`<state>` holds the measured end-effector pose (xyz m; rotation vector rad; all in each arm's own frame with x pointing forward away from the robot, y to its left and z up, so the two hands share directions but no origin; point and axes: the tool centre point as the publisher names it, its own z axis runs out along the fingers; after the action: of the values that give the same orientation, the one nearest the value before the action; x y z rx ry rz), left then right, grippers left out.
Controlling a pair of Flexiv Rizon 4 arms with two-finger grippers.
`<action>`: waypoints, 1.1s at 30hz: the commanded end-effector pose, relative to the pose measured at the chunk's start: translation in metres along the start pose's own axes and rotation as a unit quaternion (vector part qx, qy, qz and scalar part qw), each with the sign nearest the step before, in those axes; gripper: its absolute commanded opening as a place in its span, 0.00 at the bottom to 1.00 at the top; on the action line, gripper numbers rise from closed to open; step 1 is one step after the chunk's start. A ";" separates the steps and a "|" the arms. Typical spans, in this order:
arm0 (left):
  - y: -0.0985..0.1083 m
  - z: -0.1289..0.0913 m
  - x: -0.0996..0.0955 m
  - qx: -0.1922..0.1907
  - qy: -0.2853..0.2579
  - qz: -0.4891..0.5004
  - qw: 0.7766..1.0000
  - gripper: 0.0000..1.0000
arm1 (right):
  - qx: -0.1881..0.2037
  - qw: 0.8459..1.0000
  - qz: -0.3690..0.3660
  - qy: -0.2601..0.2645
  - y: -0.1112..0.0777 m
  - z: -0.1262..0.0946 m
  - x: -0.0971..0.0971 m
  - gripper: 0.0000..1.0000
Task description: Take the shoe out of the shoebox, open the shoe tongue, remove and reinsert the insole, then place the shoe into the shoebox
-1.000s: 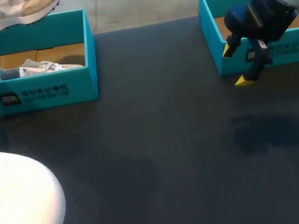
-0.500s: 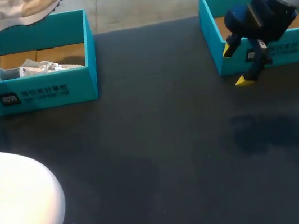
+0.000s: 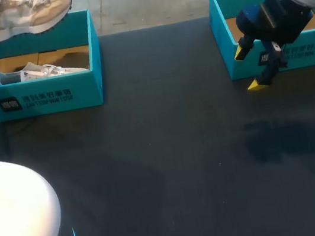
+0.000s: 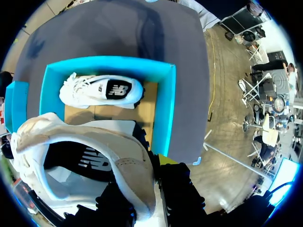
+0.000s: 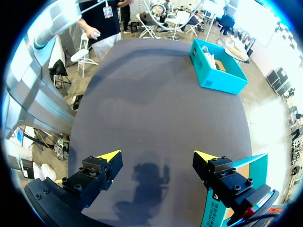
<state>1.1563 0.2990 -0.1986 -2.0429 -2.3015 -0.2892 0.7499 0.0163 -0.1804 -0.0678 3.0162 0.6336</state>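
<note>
Fingers of my left gripper (image 4: 147,194) were clamped on the heel collar of the beige shoe (image 4: 85,156), one inside the opening and one outside. The shoe hung in the air above the far wall of the left shoebox (image 4: 168,109), sole down and clear of the rim in the head view. A white shoe (image 4: 102,90) lay sole down on the cardboard floor of that box, below the held one.

My right gripper (image 3: 248,69) hung with its yellow tips spread wide and nothing between them, just in front of the right shoebox (image 3: 222,36), above the dark table (image 3: 169,152).

I judged the last step, placing the shoe into the box, as nearly done. The next move called for lowering the shoe into the left shoebox. My right gripper would then stay still while the left let go of the shoe.
</note>
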 end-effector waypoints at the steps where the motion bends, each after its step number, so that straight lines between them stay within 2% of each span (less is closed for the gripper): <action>1: 0.004 0.017 0.000 -0.008 0.002 -0.006 1.000 0.00 | 0.001 1.000 0.001 0.001 0.001 0.001 -0.001 1.00; 9: 0.011 0.038 -0.003 -0.012 0.002 -0.017 1.000 0.00 | 0.001 1.000 0.001 0.001 0.001 0.001 -0.001 1.00; 33: 0.010 0.104 -0.025 -0.019 0.013 -0.015 1.000 0.00 | 0.001 1.000 0.001 0.001 0.001 0.001 -0.001 1.00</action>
<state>1.1726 0.2931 -0.2949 -2.0100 -2.3318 -0.3641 0.7499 0.0164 -0.1804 -0.0680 3.0162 0.6336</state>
